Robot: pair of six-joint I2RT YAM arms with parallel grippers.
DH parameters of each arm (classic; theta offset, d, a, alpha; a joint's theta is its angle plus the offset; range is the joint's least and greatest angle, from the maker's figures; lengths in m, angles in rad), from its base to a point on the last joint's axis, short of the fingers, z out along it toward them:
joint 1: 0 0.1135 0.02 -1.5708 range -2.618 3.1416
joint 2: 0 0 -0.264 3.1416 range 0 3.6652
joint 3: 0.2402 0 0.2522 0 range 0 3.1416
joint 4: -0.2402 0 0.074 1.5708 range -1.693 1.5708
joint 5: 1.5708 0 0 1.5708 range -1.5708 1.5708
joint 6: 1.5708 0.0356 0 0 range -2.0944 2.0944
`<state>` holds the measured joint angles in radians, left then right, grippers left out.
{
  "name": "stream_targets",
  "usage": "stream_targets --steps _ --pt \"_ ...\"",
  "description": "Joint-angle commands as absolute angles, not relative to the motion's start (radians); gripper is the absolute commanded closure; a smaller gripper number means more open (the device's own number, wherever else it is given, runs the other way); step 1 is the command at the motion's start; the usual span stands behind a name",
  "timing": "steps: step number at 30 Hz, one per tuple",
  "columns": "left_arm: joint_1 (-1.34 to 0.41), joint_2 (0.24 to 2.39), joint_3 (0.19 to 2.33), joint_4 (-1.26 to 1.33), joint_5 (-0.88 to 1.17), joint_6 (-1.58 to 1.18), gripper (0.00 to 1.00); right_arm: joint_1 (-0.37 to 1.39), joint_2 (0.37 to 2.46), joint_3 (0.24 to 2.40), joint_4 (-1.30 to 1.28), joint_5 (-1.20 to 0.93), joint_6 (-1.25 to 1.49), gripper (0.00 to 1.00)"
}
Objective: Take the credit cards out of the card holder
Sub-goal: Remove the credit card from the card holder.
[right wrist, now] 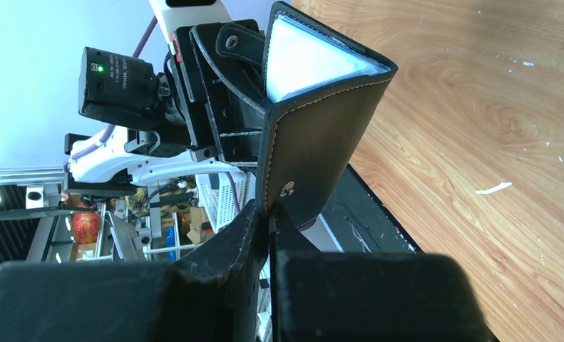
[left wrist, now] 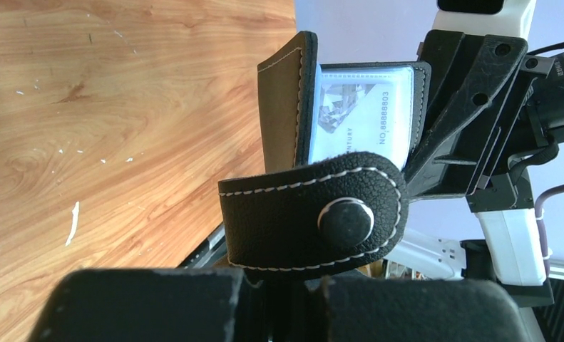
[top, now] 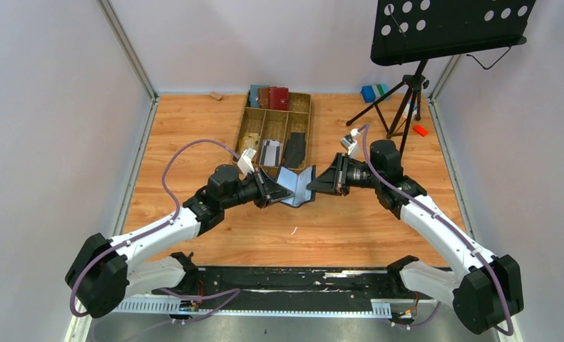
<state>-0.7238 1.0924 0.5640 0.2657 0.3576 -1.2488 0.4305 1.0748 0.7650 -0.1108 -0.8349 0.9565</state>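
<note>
Card holder [top: 296, 189] at the centre of the top view, held clear of the wood-grain table [top: 193, 135], just below the compartmented wooden tray [top: 244, 125]. The case is black pebbled leather with pale contrast stitching along its edges. It stands opened into a V, with one cover running toward the left gripper [top: 272, 194] and the other toward the right gripper [top: 312, 187]. The fold lies between them and runs roughly up and down the frame, and the grey-blue inner pages face the camera. In the left wrist view, a rounded closure tab [left wrist: 300, 214] with a dark round snap stud [left wrist: 346, 219] crosses the lower middle of the frame. Above it, a glossy clear sleeve holds a whitish credit card [left wrist: 357, 114] with dark print, its long axis near upright. The left gripper's fingers are closed on the holder at the tab's base. In the right wrist view, the right gripper's fingers pinch the lower edge of the other cover, beside a small metal snap [right wrist: 287, 189].
</note>
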Motion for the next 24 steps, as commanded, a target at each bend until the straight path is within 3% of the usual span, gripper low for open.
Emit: stream_targets --steps 1,6,12,16,20,24 --pt "-0.726 1.098 0.618 0.331 0.407 -1.226 1.00 0.436 1.087 0.776 -0.111 -0.832 0.933 0.99" --pt "-0.726 1.101 0.650 0.281 0.403 -1.186 1.00 0.440 1.188 0.846 -0.437 -0.758 0.772 1.00" --pt "-0.738 1.114 0.680 0.244 0.405 -1.147 1.00 0.449 1.216 0.831 -0.404 -0.767 0.790 0.87" --pt "-0.753 1.126 0.711 0.204 0.405 -1.110 1.00 0.457 1.247 0.853 -0.403 -0.777 0.784 0.84" --pt "-0.765 1.141 0.726 0.185 0.407 -1.090 1.00 0.471 1.264 0.865 -0.398 -0.781 0.783 0.63" --pt "-0.770 1.159 0.730 0.182 0.412 -1.094 1.00 0.476 1.259 0.854 -0.346 -0.801 0.808 0.52"
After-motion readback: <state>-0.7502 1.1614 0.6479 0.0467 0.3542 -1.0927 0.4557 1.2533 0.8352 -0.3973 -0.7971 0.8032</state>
